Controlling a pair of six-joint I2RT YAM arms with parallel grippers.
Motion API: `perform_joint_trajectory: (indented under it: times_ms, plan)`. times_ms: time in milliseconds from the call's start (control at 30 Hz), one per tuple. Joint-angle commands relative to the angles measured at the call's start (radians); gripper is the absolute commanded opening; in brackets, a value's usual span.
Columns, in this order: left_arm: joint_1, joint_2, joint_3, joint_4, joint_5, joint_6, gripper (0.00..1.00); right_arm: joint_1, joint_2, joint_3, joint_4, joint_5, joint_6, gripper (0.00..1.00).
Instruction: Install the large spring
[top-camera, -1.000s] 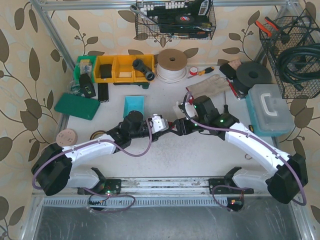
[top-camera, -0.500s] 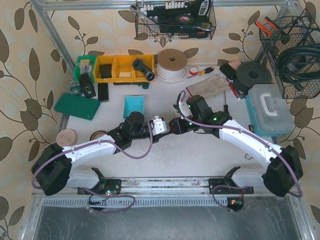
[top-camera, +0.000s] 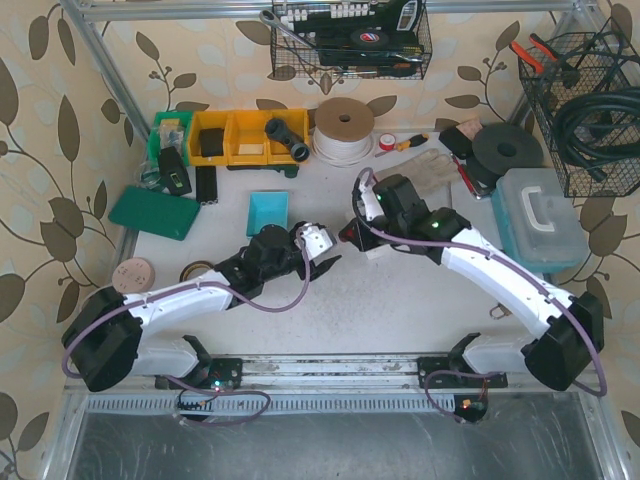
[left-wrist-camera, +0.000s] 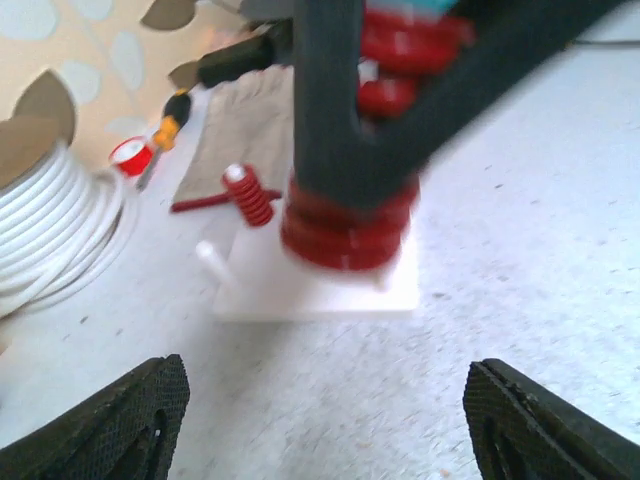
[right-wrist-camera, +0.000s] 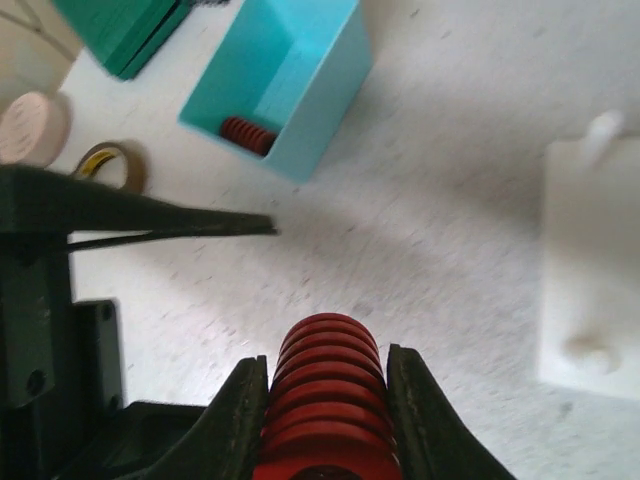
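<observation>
Two arms bend inward over the bench, wrists close together. The right claw clamps the large spring, held tilted in the air, clear of the white plate. The left claw gapes wide, well above the bench, facing that plate.

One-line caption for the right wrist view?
Right gripper, jaws shut on the large spring; white peg plate at right, teal bin with a small spring beyond.
</observation>
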Motion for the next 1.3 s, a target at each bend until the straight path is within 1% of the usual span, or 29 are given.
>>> perform_joint_trajectory:
  times_ms: [0,133,233,400,567,733,900,1100,1267]
  plan:
    - [0.003,-0.056,-0.008,-0.067,-0.209,-0.091,0.79,-0.016,0.056,0.103,-0.061,0.228,-0.085,0.0]
    - [0.014,-0.101,-0.05,-0.103,-0.339,-0.147,0.81,-0.041,0.166,0.216,-0.108,0.335,-0.139,0.0]
    - [0.017,-0.141,-0.103,-0.08,-0.391,-0.144,0.82,-0.056,0.254,0.289,-0.123,0.409,-0.171,0.0]
    - [0.02,-0.185,-0.183,-0.002,-0.436,-0.13,0.84,-0.088,0.427,0.415,-0.146,0.443,-0.195,0.0]
    - [0.022,-0.178,-0.197,0.017,-0.411,-0.113,0.85,-0.116,0.565,0.525,-0.174,0.425,-0.204,0.0]
    - [0.022,-0.125,-0.179,0.01,-0.394,-0.096,0.85,-0.135,0.648,0.578,-0.186,0.404,-0.198,0.0]
    - [0.022,-0.111,-0.151,-0.022,-0.353,-0.085,0.85,-0.141,0.687,0.592,-0.178,0.366,-0.194,0.0]
    - [0.022,-0.117,-0.153,-0.021,-0.349,-0.083,0.85,-0.141,0.703,0.581,-0.178,0.351,-0.186,0.0]
    - [0.022,-0.12,-0.151,-0.028,-0.347,-0.083,0.85,-0.143,0.731,0.587,-0.166,0.371,-0.196,0.0]
